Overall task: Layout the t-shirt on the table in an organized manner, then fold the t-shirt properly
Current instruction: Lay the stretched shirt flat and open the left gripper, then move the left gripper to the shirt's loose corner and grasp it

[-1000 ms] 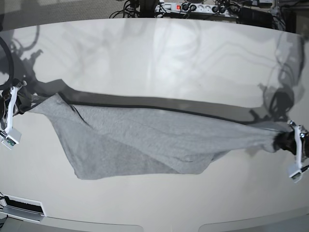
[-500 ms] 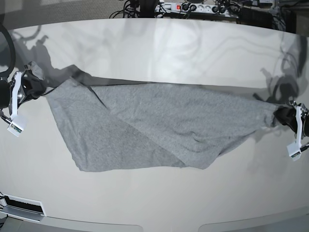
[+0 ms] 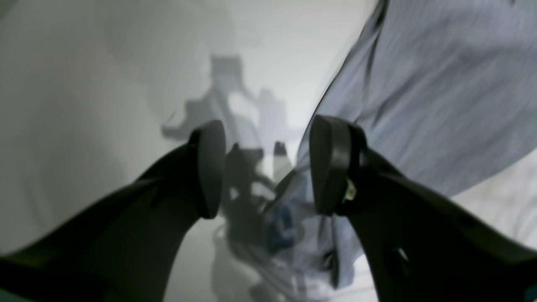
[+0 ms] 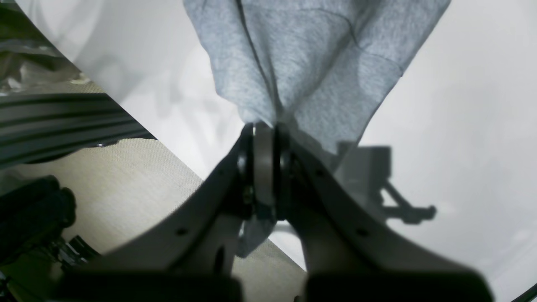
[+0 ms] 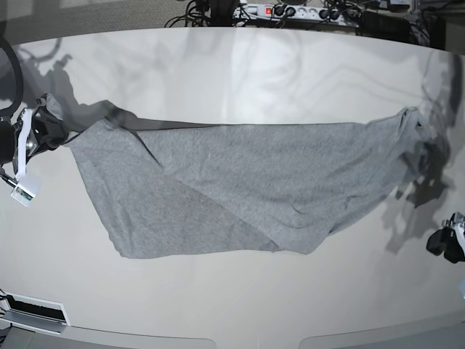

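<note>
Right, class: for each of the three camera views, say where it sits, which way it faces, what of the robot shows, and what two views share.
Base: high at the table's near edge, looking down across it; both pincers at its sides.
Left wrist: behind the open left pincer, facing the t-shirt edge and tabletop.
Right wrist: behind the right pincer, shut on the t-shirt, facing the cloth.
Shared: base and right wrist both show that clamped corner.
</note>
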